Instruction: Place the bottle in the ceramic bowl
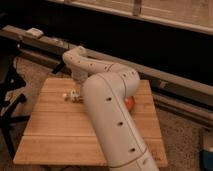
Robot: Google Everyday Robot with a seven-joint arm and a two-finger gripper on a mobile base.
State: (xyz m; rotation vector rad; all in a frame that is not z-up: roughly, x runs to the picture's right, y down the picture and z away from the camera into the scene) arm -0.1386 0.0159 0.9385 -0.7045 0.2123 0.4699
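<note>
Mostly, the view is taken up by the robot's white arm (112, 125). It comes up from the bottom edge, bends at a thick elbow up and to the right of the claw, then runs back to the left and turns down toward it. The arm's base is cut off below. Under the claw lies the wooden table (55, 135), its pale boards running left to right, and part of its right side is hidden behind the arm. Beyond the claw, past the table's far edge, a long dark rail (170, 82) crosses the room at a slant. A small white object (35, 32) sits on the rail, up and to the left of the claw. Left of the claw a black stand (10, 107) is partly cut by the frame edge. The ceramic bowl (129, 103) sits on the table well to the right of the claw, and only a sliver of its orange-red shows past the arm. The claw (75, 95) hangs low over the far left part of the table, close to the boards. It is partly open, but I cannot tell whether it grips anything. The bottle (66, 95) is a small pale shape at the claw's left side, touching it or just beside it. Its long axis seems to lie roughly level along the boards, with the free end pointing away from the bowl. Which end bears the cap cannot be made out.
</note>
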